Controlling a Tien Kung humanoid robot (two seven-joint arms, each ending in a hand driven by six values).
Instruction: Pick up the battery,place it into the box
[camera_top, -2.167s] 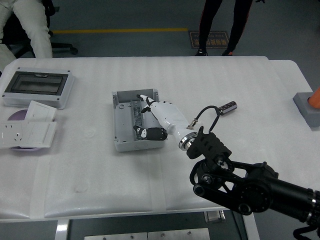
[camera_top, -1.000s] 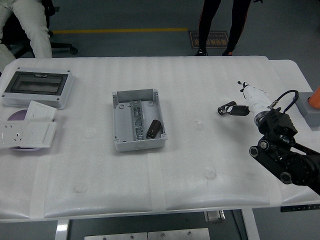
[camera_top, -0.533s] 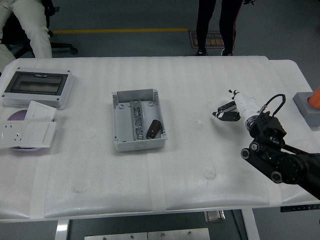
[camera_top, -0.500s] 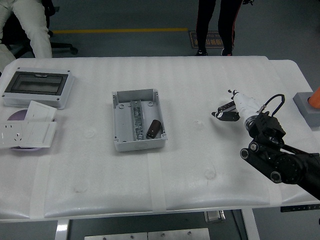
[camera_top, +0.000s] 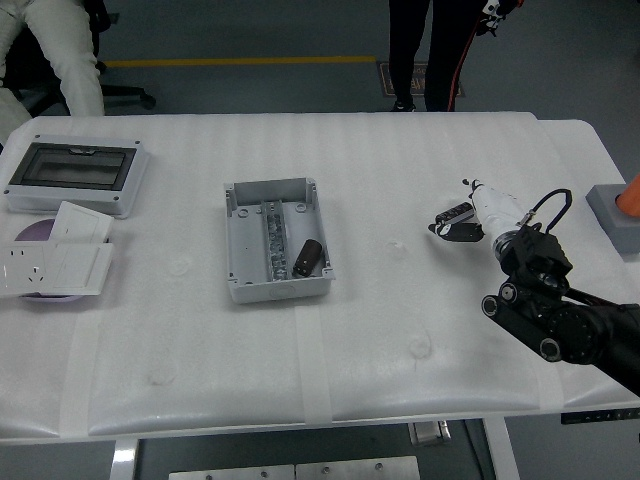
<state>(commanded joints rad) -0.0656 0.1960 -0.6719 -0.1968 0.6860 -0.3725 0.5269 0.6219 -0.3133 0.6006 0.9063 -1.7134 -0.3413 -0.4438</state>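
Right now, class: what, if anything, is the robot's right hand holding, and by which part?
The right hand has its fingers around the second battery on the table; where exactly they grip it, or whether firmly, cannot be told.

Our right hand (camera_top: 470, 218) is no longer over the grey box (camera_top: 275, 240); 2.2 seconds back it was reaching into that box, and now we are holding it far to the right, at the second battery (camera_top: 452, 214) lying on the white table (camera_top: 400, 330). The dark battery (camera_top: 308, 257) it was placing is now lying alone in the box's lower right part. That second battery is sitting at about its first spot, with our fingertips touching it; whether we are gripping it we cannot tell. Over the last half second we are barely shifting. The person (camera_top: 430, 50) standing beyond the far edge is stepping leftward.
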